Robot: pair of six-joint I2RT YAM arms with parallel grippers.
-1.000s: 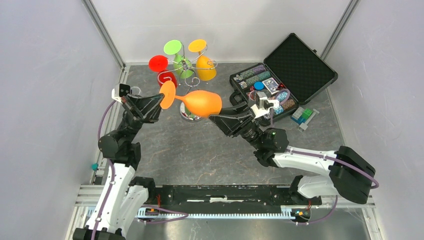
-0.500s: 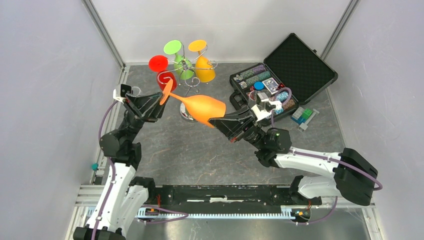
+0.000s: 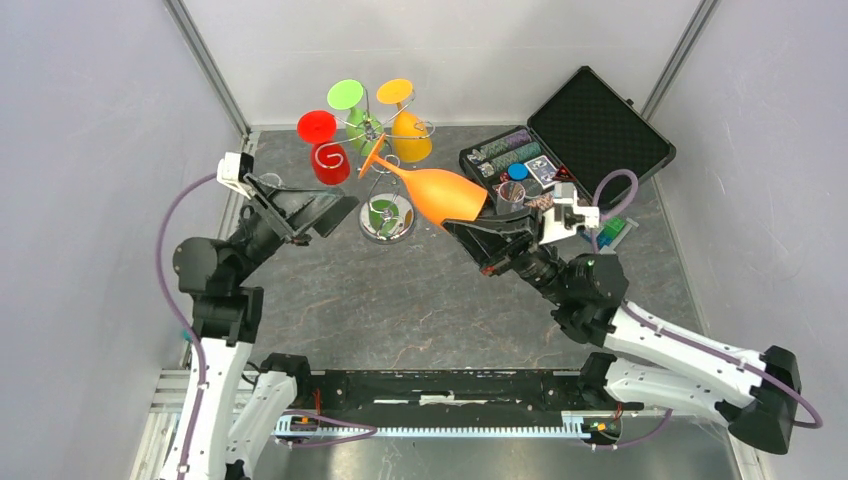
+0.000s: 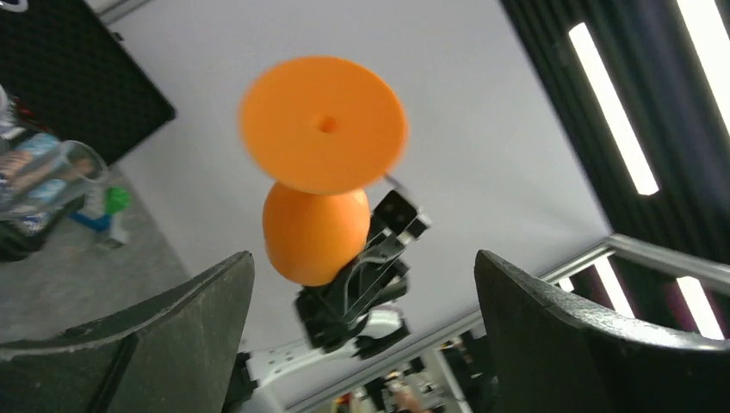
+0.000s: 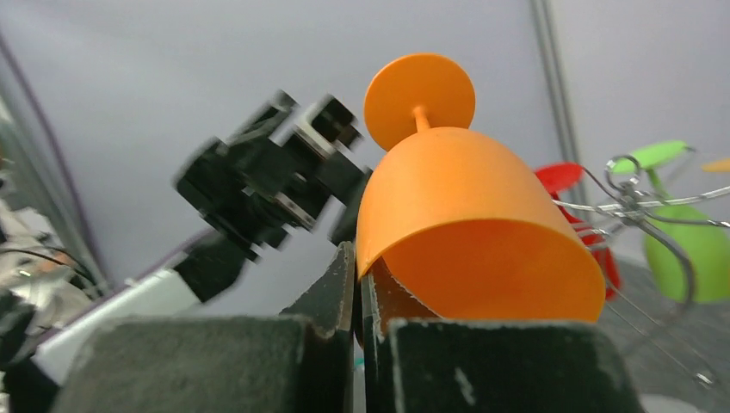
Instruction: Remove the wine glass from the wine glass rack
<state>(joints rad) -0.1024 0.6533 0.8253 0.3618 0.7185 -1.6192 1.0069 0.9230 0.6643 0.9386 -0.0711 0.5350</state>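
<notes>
The right gripper (image 3: 470, 228) is clamped on the rim of an orange plastic wine glass (image 3: 440, 192), one finger inside the bowl and one outside – the right wrist view shows the wall of the bowl pinched between the two black fingers (image 5: 331, 297). The glass is held in the air, tilted, with its bowl towards the right arm and its round foot pointing up and left towards the top of the chrome wire wine glass rack (image 3: 372, 128). From above the foot lies just beside the rack's curled arms; whether it touches the wire cannot be told.

A red glass (image 3: 325, 150), a green glass (image 3: 355, 110) and a yellow-orange glass (image 3: 405, 125) hang on the rack, which stands on its round shiny base on the grey table (image 3: 400, 300).

The left gripper (image 3: 340, 215) is spread wide and holds nothing – it sits just left of the rack's base, aimed at the orange glass, well apart from it.

An open black hard case (image 3: 590, 130) with poker chips lies at the far right
</notes>
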